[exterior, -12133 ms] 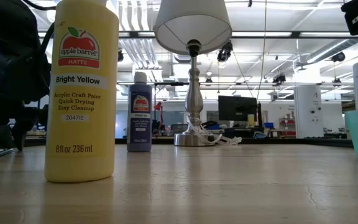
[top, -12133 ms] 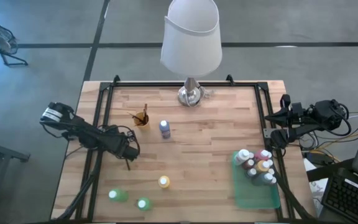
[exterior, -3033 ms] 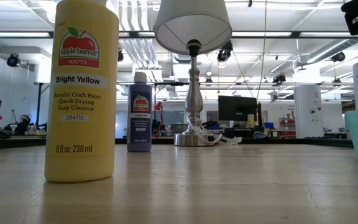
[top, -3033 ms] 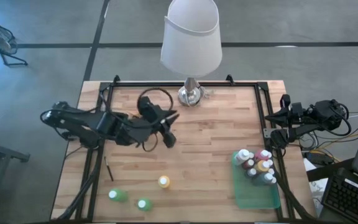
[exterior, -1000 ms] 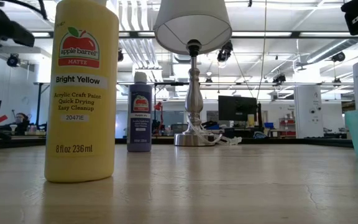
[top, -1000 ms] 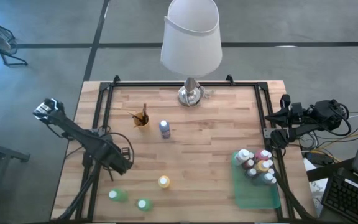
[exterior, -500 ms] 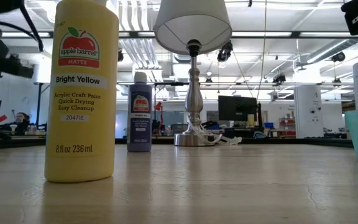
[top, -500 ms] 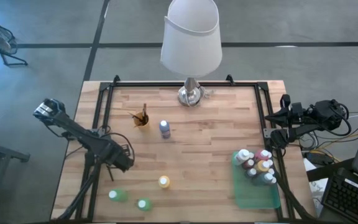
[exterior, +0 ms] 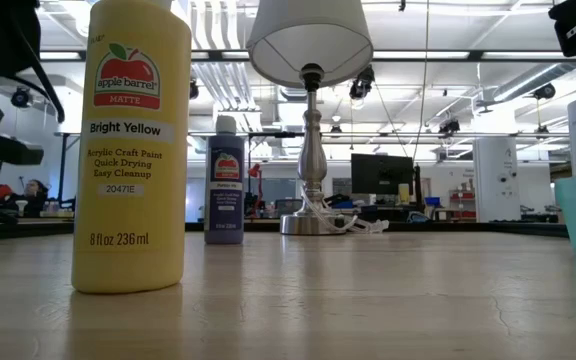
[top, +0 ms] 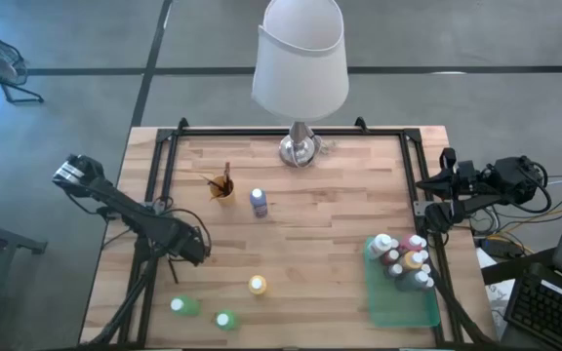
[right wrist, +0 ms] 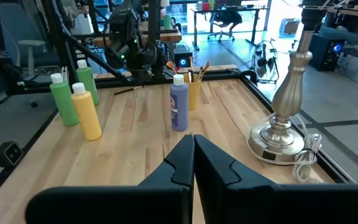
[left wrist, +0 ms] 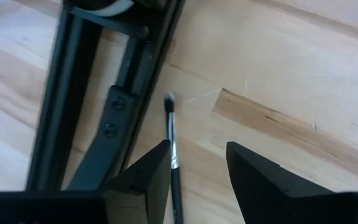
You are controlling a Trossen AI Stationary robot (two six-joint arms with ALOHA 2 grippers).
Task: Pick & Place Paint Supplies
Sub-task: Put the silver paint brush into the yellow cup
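The left arm reaches in from the counter's left edge, bent at the elbow, its wrist angled down so the left hand (top: 191, 251) hangs low over the left side of the counter. Its two fingers (left wrist: 257, 180) stand apart with a clear gap between them. The right arm is folded back off the counter's right edge, and the right hand (right wrist: 193, 144) has its fingers pressed together.

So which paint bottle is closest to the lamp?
The purple bottle. It stands alone mid-table, just in front of the lamp, beside the brush cup. The yellow and two green bottles stand much farther off, near the front edge.
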